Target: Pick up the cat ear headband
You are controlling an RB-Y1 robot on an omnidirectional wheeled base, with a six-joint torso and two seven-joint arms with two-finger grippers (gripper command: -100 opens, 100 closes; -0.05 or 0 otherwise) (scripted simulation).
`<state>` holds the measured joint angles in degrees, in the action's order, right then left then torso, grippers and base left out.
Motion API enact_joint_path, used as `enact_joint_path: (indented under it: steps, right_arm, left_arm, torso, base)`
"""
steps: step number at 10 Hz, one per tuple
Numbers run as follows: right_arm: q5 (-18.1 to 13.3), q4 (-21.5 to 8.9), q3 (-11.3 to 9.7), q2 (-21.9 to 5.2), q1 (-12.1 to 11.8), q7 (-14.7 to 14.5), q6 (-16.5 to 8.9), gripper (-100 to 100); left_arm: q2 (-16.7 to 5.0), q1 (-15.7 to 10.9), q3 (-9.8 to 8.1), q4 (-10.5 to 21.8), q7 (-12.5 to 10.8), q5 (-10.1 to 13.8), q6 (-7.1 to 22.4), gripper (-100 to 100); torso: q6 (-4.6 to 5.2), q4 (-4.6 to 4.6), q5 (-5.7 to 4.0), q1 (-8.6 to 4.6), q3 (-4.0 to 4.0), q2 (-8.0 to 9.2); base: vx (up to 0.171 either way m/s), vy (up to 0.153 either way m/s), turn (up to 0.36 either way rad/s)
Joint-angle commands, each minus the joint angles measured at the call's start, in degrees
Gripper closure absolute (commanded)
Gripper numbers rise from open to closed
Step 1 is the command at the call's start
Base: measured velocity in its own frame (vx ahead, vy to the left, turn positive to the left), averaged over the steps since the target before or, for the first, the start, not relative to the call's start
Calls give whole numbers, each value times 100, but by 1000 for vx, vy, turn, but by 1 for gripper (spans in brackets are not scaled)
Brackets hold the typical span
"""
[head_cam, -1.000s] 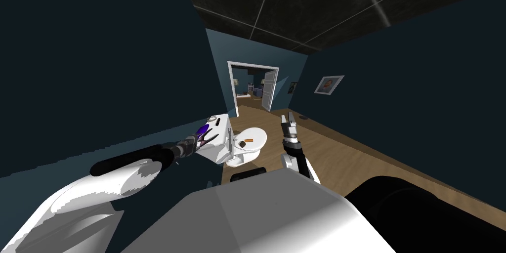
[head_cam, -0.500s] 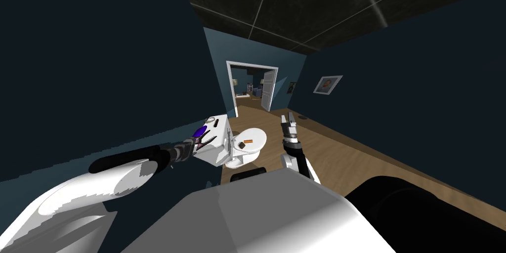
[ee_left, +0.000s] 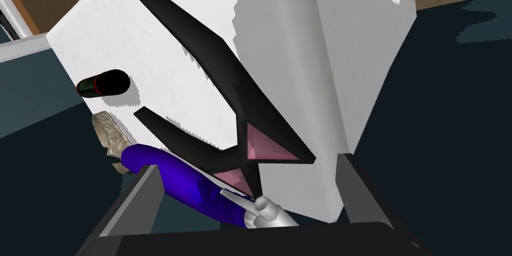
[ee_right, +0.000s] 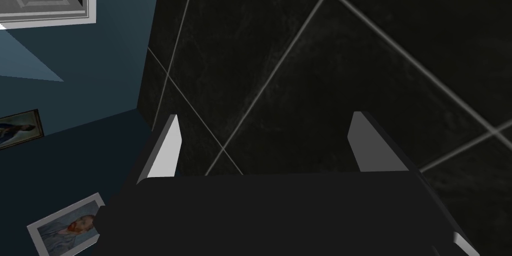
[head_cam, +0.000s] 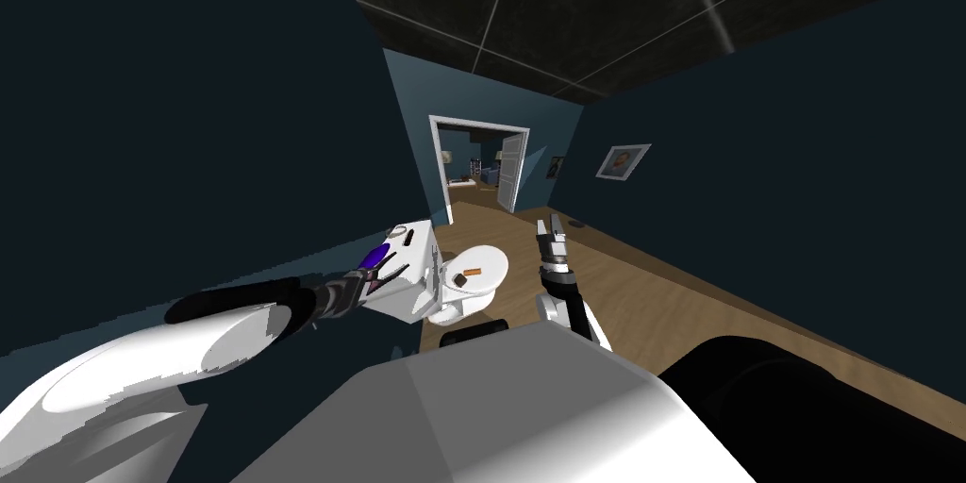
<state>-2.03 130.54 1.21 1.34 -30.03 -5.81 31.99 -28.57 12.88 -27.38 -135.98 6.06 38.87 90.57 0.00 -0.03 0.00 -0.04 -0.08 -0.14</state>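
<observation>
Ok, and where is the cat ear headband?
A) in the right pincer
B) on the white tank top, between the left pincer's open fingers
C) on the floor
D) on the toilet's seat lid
B: the left wrist view shows the headband lying on the white tank top, its pink ears between the spread fingers of the left pincer.

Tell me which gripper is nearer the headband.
Left. The left gripper is right at the headband on the tank, open fingers either side of it. The right gripper points up, across the toilet bowl.
</observation>
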Motion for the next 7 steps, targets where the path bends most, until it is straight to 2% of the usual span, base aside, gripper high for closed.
enact_joint_path:
  steps: [1,4,5,6,7]
  right_arm:
    - [0,0,0,0,0,0,0,0]
    - [0,0,0,0,0,0,0,0]
    - [0,0,0,0,0,0,0,0]
    - [0,0,0,0,0,0,0,0]
    - [0,0,0,0,0,0,0,0]
  left_arm:
    - [-130,27,-84,36,14,82,286,-100]
    - [-347,53,-156,121,14,185,717,-100]
    - [-383,72,-156,148,15,202,792,-100]
    - [-353,69,-160,123,21,194,725,-100]
    - [-358,70,-161,124,17,197,750,0]
  torso:
    - [0,0,0,0,0,0]
    - [-1,-2,0,0,-5,-9]
    - [0,-2,1,2,-5,-7]
    - [0,-1,1,2,-3,-5]
    - [-1,0,1,2,1,4]
  base:
    - [51,-13,-50]
    - [60,-9,-32]
    - [46,-1,-23]
    - [19,0,-4]
    - [0,0,0]
